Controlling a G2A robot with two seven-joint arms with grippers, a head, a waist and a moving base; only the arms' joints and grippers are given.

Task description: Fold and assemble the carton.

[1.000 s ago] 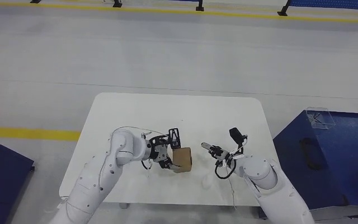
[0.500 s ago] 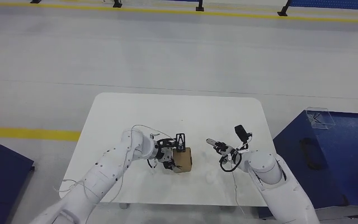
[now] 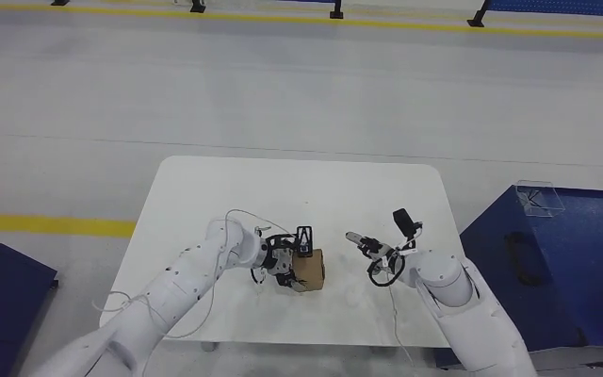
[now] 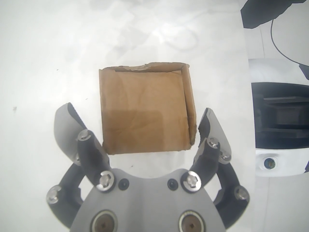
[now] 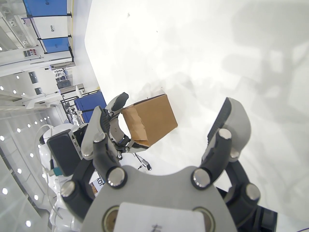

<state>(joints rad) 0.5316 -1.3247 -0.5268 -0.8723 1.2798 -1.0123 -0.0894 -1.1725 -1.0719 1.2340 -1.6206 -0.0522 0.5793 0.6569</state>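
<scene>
A small brown carton [image 3: 309, 269] lies on the white table [image 3: 236, 188], near its front edge. In the left wrist view the carton [image 4: 144, 107] shows a creased face with a folded flap along one side. My left gripper [image 4: 137, 109] is open, one finger on each side of the carton's near end, the pads close to it but not pressing. From above, the left gripper [image 3: 294, 256] sits just left of the carton. My right gripper [image 3: 361, 242] hangs open a short way to the carton's right. The right gripper [image 5: 173, 100] faces the carton [image 5: 152, 121], whose ragged open end points at the left gripper.
A dark blue bin [image 3: 537, 254] stands off the table's right side, with a clear tray [image 3: 539, 198] on its far corner. Loose cable hangs from both wrists. The table's front edge [image 3: 283, 341] is close in front of the carton.
The left gripper has come down beside the carton, and its arm has swung. The right gripper has drawn back to the right and slightly farther away. The carton has barely shifted.
</scene>
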